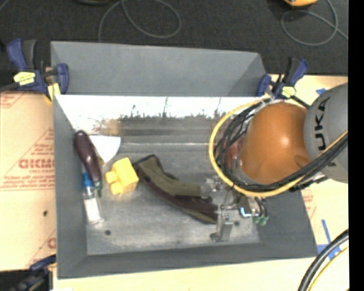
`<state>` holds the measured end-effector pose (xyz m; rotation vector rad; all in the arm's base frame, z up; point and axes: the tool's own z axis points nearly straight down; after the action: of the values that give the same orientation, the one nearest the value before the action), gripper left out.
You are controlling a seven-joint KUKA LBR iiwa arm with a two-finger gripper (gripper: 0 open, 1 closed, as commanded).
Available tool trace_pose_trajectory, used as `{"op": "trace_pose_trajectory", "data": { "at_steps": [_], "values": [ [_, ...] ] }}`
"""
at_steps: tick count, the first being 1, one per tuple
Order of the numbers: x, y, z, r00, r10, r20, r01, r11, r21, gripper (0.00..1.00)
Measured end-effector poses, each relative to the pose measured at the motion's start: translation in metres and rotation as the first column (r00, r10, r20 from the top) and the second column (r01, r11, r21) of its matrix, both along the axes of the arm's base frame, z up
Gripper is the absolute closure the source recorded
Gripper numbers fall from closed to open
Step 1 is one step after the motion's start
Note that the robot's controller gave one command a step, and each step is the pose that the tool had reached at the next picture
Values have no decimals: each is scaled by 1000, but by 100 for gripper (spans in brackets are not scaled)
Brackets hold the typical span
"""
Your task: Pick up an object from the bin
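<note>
The pincer (223,222), opening not discernible, stands at the right end of the dark brown curved bar (170,190) lying mid-floor in the bin (158,232); the bar is probably rigid and light, so grasp across its narrow width.

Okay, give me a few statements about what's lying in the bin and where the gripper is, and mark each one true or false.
1. A yellow block lies in the left half of the bin. True.
2. The gripper is over the yellow block. False: it is low on the bin's right side, by the right end of the dark curved thing.
3. A maroon-handled tool lies to the left of the yellow block. True.
4. The dark curved thing leans upright against the far wall. False: it lies on the bin floor, running from the middle towards the gripper.
</note>
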<state>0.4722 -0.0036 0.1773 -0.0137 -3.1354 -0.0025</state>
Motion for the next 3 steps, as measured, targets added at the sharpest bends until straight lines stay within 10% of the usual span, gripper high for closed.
{"op": "trace_pose_trajectory", "data": {
  "at_steps": [3],
  "values": [
    [42, 24, -90, 999, -47, 11, 47, 999, -1, 0]
  ]
}}
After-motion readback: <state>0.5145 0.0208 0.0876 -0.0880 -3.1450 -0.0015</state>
